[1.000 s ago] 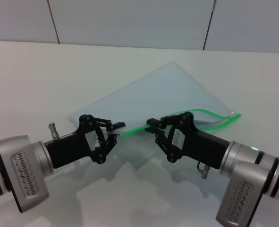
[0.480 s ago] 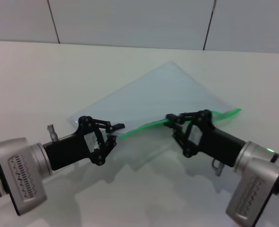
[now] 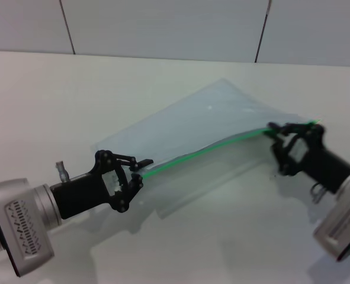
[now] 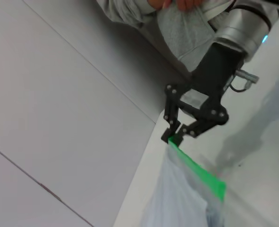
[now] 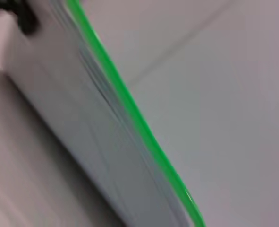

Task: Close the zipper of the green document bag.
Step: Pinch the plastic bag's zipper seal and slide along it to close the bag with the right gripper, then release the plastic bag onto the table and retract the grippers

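The green document bag (image 3: 204, 127) lies tilted on the white table, its near long edge lifted between my two grippers. The zipper (image 3: 210, 149) runs as one taut straight green line along that edge. My left gripper (image 3: 141, 169) is shut on the zipper's left end. My right gripper (image 3: 275, 132) is shut on the zipper close to its right end; the slider is hidden between its fingers. In the left wrist view the right gripper (image 4: 173, 136) shows farther off, pinching the end of the zipper (image 4: 198, 170). In the right wrist view the zipper (image 5: 130, 111) runs slantwise along the bag's edge.
The white table (image 3: 56, 94) runs back to a tiled wall (image 3: 163, 23). A person in grey clothing (image 4: 186, 23) stands behind my right arm in the left wrist view.
My right gripper has slid rightward along the zipper from mid-edge to its right end. The looped open strip has become one straight line. The left gripper kept its hold.
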Action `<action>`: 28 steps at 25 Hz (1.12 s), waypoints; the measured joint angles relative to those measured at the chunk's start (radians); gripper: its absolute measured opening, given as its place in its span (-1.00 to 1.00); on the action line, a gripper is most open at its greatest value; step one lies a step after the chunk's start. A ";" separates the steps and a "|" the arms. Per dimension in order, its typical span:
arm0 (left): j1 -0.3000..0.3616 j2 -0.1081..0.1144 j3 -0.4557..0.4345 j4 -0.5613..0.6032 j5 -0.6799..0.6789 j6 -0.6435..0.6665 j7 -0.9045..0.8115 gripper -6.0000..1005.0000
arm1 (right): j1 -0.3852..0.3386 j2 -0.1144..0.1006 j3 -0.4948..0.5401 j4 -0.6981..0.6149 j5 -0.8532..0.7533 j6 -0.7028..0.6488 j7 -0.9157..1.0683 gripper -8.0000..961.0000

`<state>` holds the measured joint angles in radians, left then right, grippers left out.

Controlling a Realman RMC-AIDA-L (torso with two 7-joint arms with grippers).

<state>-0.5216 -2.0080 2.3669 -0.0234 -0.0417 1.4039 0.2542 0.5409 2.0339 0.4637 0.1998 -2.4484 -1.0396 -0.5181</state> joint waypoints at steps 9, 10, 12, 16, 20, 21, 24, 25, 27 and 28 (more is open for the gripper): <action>0.007 0.000 0.000 0.000 0.003 0.000 0.007 -0.93 | -0.017 0.002 0.179 -0.113 0.001 0.006 0.000 -0.82; 0.008 0.000 0.000 0.000 0.003 0.000 0.008 -0.93 | -0.017 0.002 0.187 -0.121 0.001 0.006 0.000 -0.82; 0.008 0.000 -0.002 0.001 0.003 0.000 0.008 -0.93 | -0.019 0.004 0.193 -0.125 0.003 0.005 -0.002 -0.82; 0.005 -0.006 -0.022 0.001 -0.013 -0.006 0.009 -0.93 | -0.028 0.012 0.218 -0.116 0.072 0.007 -0.048 -0.82; 0.016 -0.010 -0.055 0.001 -0.086 -0.004 0.009 -0.93 | -0.077 0.013 0.220 -0.059 0.224 -0.059 -0.102 -0.82; 0.021 -0.010 -0.065 0.002 -0.111 -0.001 0.009 -0.93 | -0.097 0.013 0.219 -0.044 0.266 -0.104 -0.107 -0.82; 0.039 -0.016 -0.110 0.007 -0.206 0.022 -0.002 -0.93 | -0.152 0.013 0.211 -0.007 0.361 -0.247 -0.096 -0.69; 0.045 -0.017 -0.123 0.008 -0.236 0.040 -0.010 -0.85 | -0.171 0.013 0.210 0.013 0.388 -0.294 -0.081 -0.63; 0.059 -0.018 -0.143 0.008 -0.286 0.092 -0.033 -0.70 | -0.200 0.013 0.207 0.046 0.416 -0.370 -0.027 -0.50; 0.066 -0.018 -0.152 0.008 -0.308 0.120 -0.044 -0.62 | -0.208 0.013 0.203 0.052 0.420 -0.395 0.007 -0.44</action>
<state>-0.4552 -2.0263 2.2154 -0.0155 -0.3497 1.5241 0.2100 0.3328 2.0473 0.6671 0.2521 -2.0288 -1.4349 -0.5108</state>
